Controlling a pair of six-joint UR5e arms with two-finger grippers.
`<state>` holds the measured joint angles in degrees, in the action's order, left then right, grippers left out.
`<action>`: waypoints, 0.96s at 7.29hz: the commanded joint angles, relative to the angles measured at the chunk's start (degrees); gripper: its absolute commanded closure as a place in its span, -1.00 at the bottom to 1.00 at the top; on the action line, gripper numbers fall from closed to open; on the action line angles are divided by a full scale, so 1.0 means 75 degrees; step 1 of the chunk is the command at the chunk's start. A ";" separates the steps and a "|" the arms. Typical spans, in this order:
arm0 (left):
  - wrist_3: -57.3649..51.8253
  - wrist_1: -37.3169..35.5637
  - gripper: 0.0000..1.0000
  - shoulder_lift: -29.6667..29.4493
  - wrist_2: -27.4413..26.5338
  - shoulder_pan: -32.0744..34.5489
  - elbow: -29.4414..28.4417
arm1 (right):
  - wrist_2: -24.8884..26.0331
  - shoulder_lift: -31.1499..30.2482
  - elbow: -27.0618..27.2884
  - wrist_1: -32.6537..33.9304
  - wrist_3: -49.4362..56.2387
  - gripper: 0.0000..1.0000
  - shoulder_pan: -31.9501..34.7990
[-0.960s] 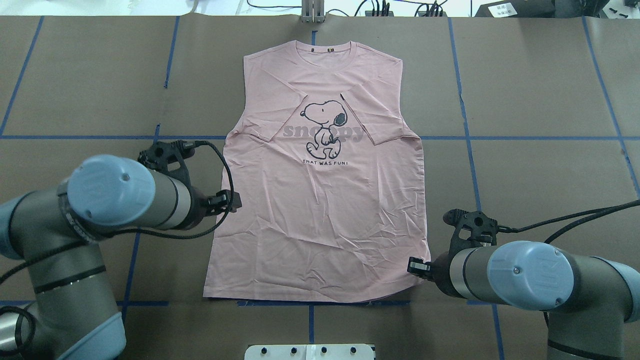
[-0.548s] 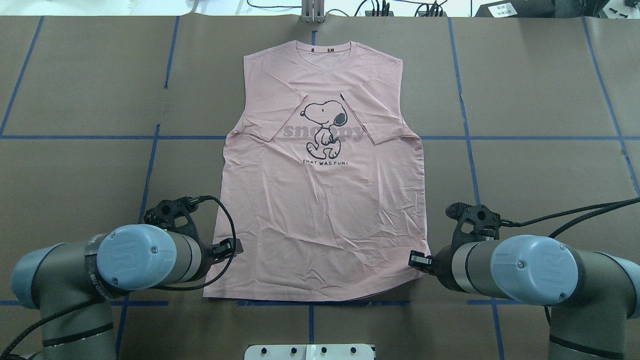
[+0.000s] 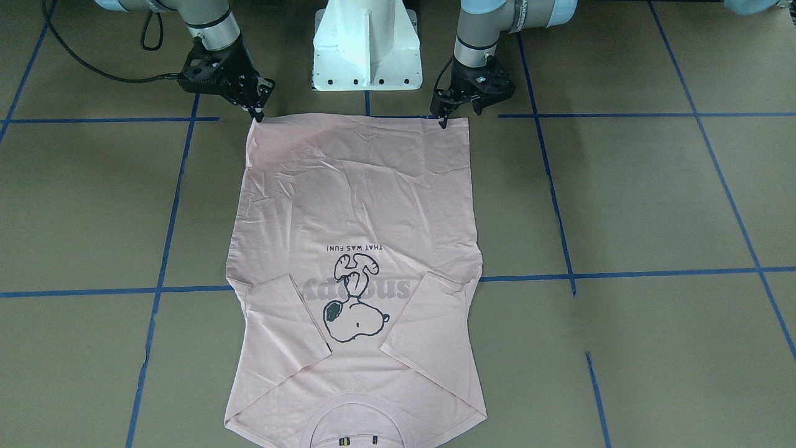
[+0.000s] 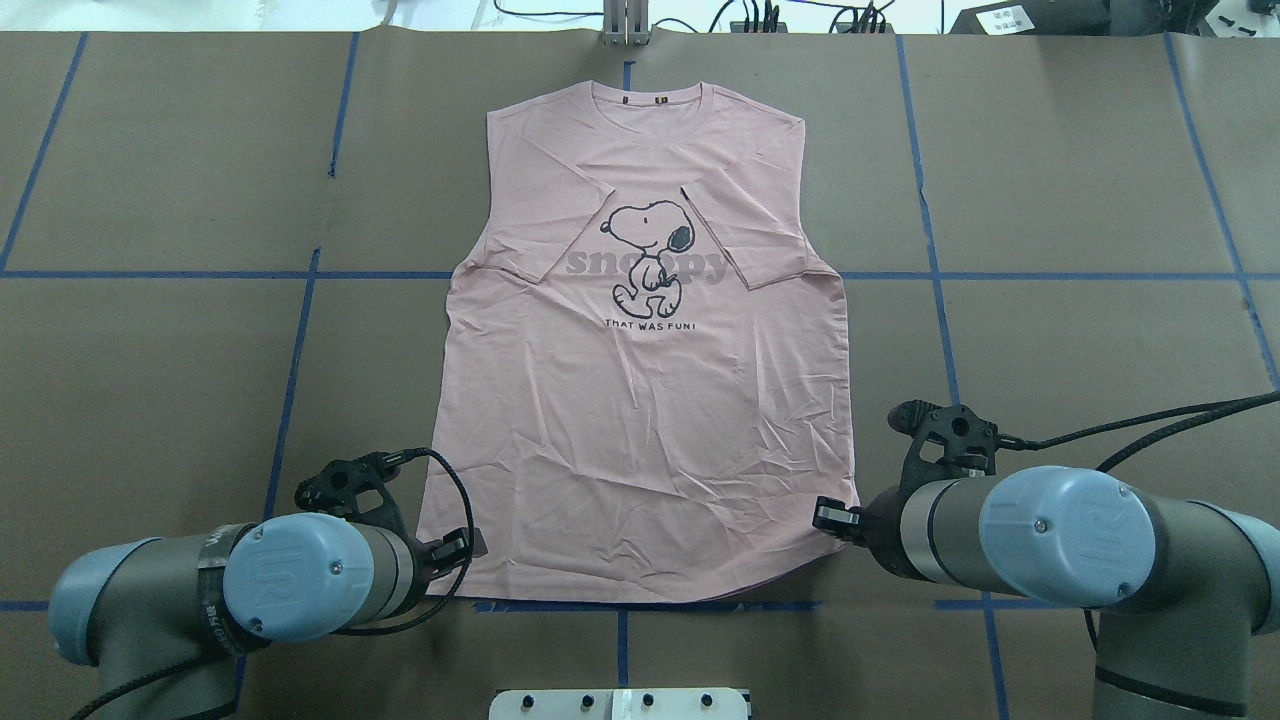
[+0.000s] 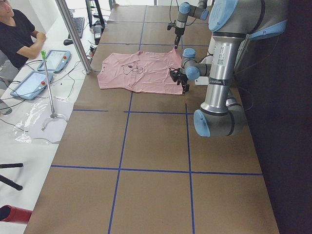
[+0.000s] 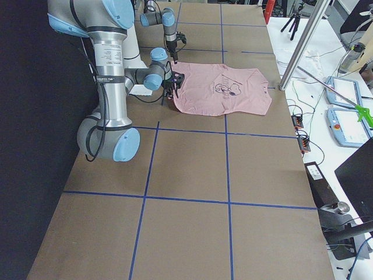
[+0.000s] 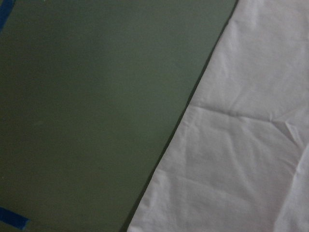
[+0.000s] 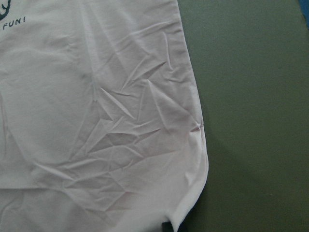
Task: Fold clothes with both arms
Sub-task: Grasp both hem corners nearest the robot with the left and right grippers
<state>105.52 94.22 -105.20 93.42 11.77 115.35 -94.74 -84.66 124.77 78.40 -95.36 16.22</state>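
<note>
The pale pink T-shirt (image 4: 640, 430) lies flat and face up on the brown table, collar away from me, both sleeves folded in over the Snoopy print (image 4: 650, 250). It also shows in the front view (image 3: 354, 205). My left gripper (image 4: 470, 545) hangs just off the hem's left corner, tip down (image 3: 443, 119), and looks open and empty. My right gripper (image 4: 828, 515) is at the hem's right corner (image 3: 257, 114), closed and pinching the cloth. The left wrist view shows the shirt's side edge (image 7: 241, 159). The right wrist view shows the rounded hem corner (image 8: 188, 193).
The white pedestal base (image 3: 367, 50) stands between the arms behind the hem. Blue tape lines (image 4: 300, 330) cross the brown table cover. A metal post (image 4: 625, 25) stands beyond the collar. An operator (image 5: 19, 34) and tablets (image 5: 53, 61) are off the table's far side.
My left arm has swung back along the shirt's left side, from mid-body down to the hem corner. My right gripper has shifted only slightly at the right hem corner. The shirt has not moved.
</note>
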 commanded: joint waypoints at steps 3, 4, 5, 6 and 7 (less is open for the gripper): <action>0.0076 0.0012 -0.86 -0.0001 -0.0011 -0.0093 -0.0181 | -0.0001 0.0003 0.0027 0.0000 0.0000 1.00 0.0029; 0.0076 0.0012 -0.81 0.0011 -0.0011 -0.0093 -0.0193 | -0.0024 0.0003 0.0027 0.0000 0.0000 1.00 0.0041; 0.0076 0.0012 -0.77 0.0011 -0.0011 -0.0093 -0.0205 | -0.0024 -0.0009 0.0039 0.0000 0.0000 1.00 0.0052; 0.0076 0.0012 -0.73 0.0011 -0.0011 -0.0093 -0.0193 | -0.0024 -0.0009 0.0028 0.0000 0.0000 1.00 0.0052; 0.0087 0.0000 -0.64 0.0011 -0.0011 -0.0093 -0.0193 | -0.0036 -0.0009 0.0039 0.0000 0.0000 1.00 0.0064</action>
<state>106.10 94.29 -105.12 93.34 11.08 113.90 -94.93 -84.71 125.01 78.40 -95.36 16.61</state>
